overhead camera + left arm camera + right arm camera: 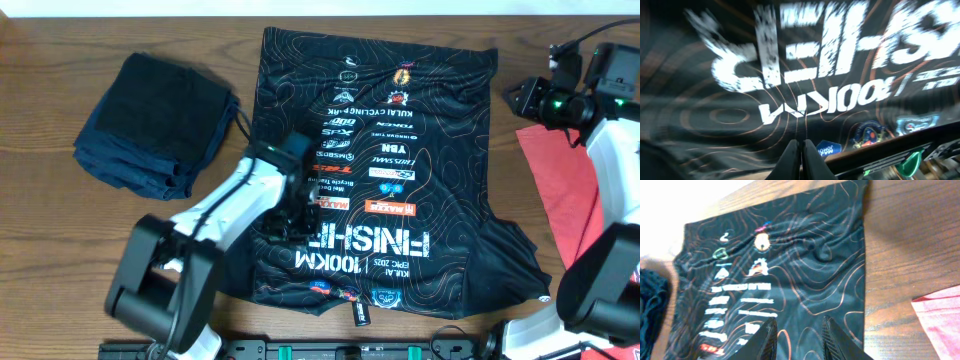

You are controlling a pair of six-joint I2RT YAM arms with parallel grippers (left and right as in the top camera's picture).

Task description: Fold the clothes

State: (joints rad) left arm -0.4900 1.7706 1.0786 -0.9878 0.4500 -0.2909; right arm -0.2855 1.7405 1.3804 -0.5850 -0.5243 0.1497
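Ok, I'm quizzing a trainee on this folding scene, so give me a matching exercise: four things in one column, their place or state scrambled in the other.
Things:
1. black jersey
2. red T-shirt
3. dark folded pile
4. left gripper

Place or state:
A. lying at the far right
B. shut and empty above the jersey
C. spread out in the middle
D. lying at the far left

Pairs: 1-C, 2-A, 3-D, 4-B
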